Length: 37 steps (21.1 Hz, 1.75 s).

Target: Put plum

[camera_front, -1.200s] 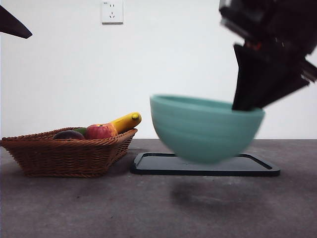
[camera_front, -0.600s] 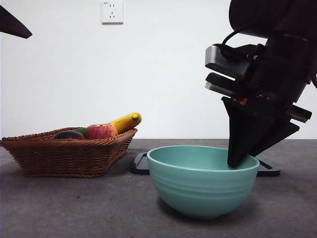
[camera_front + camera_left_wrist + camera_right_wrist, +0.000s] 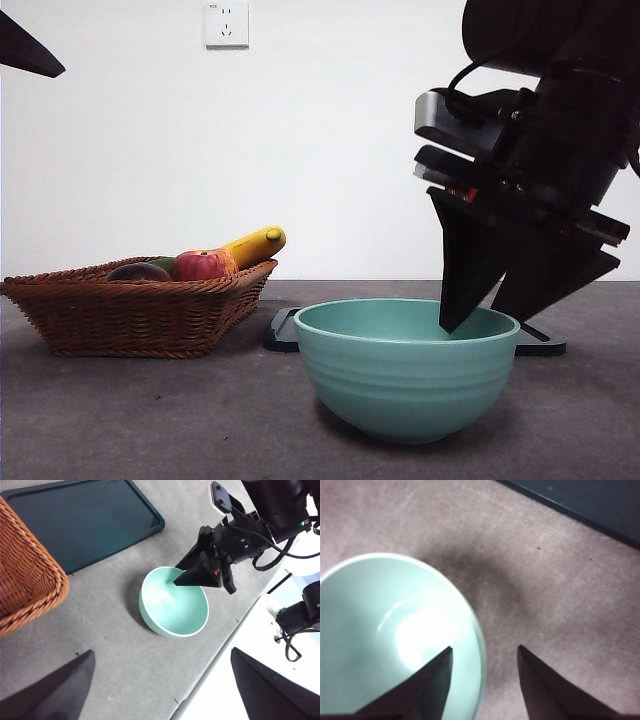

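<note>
From up here there's a mint-green bowl (image 3: pixel 174 601) sitting on the grey desk (image 3: pixel 115 670), with the right gripper (image 3: pixel 192 575) poking over its rim, fingers apart. A dark tray (image 3: pixel 75 520) lies beyond, and the wicker basket (image 3: pixel 27 580) edges in.

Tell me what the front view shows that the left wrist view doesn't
Only the front view shows the basket's fruit: the dark plum, the red apple and a banana, plus a wall socket. Only the left wrist view shows the left claw open above the table, and the table's edge. Both share the teal bowl, the wicker basket, the dark tray, and the right claw open astride the bowl's rim.
</note>
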{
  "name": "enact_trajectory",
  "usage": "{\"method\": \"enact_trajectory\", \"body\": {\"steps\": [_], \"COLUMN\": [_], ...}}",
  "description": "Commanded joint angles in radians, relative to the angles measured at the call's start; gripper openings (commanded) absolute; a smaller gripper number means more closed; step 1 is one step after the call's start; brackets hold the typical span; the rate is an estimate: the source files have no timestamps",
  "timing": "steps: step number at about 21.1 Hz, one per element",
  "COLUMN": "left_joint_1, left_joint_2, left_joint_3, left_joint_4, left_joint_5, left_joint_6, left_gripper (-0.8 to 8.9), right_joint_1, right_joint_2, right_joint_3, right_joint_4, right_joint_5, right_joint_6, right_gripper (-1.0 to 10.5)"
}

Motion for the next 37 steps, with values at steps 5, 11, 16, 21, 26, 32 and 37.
{"method": "enact_trajectory", "body": {"steps": [5, 11, 16, 21, 26, 32, 37], "left_joint_1": [-0.004, -0.004, -0.004, -0.004, -0.004, -0.004, -0.004], "left_joint_2": [0.006, 0.006, 0.006, 0.006, 0.006, 0.006, 0.006], "left_joint_3": [0.018, 0.018, 0.018, 0.018, 0.018, 0.018, 0.018], "left_joint_4": [0.005, 0.004, -0.014, -0.018, -0.018, -0.018, -0.018], "left_joint_5": [0.008, 0.008, 0.008, 0.008, 0.008, 0.008, 0.008], "left_joint_6": [0.012, 0.012, 0.012, 0.012, 0.012, 0.012, 0.012], "left_gripper": [4.33, 4.33, 4.33, 4.33, 4.33, 4.33, 2.91], "right_joint_1": [0.008, 0.008, 0.009, 0.009, 0.009, 0.009, 0.009], "right_joint_2": [-0.176, -0.394, -0.526, -0.579, -0.582, -0.582, -0.582], "right_joint_3": [0.095, 0.173, 0.173, 0.173, 0.173, 0.173, 0.173], "right_joint_4": [-0.066, -0.184, -0.309, -0.434, -0.44, -0.439, -0.44], "right_joint_5": [0.022, -0.024, -0.135, -0.208, -0.207, -0.207, -0.208], "right_joint_6": [-0.005, -0.012, -0.011, -0.013, -0.015, -0.015, -0.024], "right_gripper": [2.1, 2.1, 2.1, 2.1, 2.1, 2.1, 2.0]}}
